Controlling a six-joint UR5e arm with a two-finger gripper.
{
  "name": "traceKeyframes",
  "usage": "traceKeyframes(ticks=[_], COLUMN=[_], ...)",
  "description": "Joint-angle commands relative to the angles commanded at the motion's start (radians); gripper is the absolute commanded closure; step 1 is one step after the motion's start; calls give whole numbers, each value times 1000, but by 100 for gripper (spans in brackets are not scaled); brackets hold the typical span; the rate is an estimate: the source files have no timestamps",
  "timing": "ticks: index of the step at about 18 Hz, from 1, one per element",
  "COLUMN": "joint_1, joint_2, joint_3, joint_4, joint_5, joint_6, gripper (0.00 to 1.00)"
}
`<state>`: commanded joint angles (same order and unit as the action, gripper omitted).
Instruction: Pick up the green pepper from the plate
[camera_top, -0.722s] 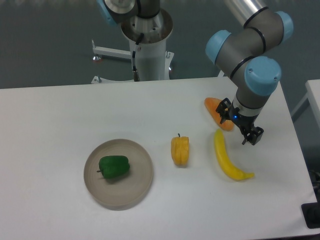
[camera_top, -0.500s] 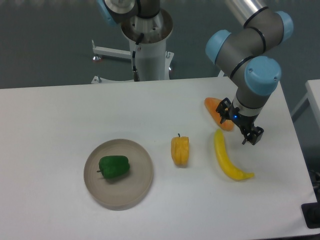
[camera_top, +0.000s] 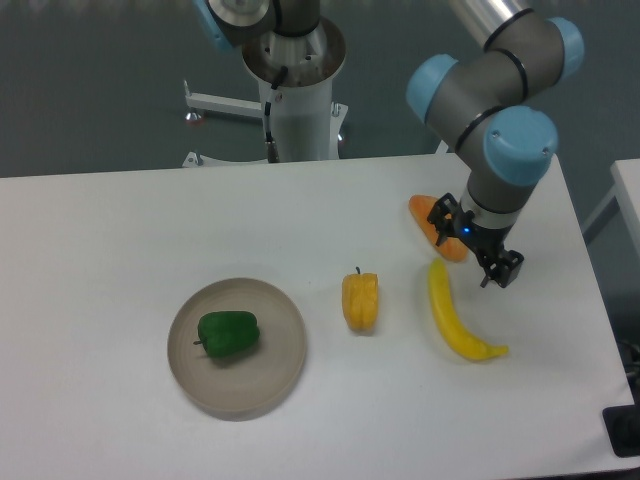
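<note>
Hardly moved since the last frame, tool (camera_top: 478, 250), hanging over the carrot (camera_top: 436, 224) and banana (camera_top: 455, 320); can't tell how wide. Green pepper (camera_top: 228, 333) sitting left of center on the plate (camera_top: 268, 385), well apart across the surface (camera_top: 120, 240).

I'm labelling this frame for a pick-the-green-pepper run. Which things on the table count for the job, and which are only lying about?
For the job:
- green pepper, lying on the plate
- plate
- gripper, far off to the right, nothing in it

Lying about:
- yellow pepper
- banana
- orange piece, partly hidden behind the gripper
</note>
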<state>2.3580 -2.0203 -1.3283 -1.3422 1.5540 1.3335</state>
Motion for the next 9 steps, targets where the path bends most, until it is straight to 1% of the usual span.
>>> traceKeyframes(ticks=[4, 8, 9], joint_1=[-104, -209, -232], joint_2=[-1, -17, -26], joint_3=[-5, 4, 4], joint_4=[6, 14, 34], joint_5=[-5, -44, -48], joint_6=[-108, -284, -302], gripper=[0, 0, 0])
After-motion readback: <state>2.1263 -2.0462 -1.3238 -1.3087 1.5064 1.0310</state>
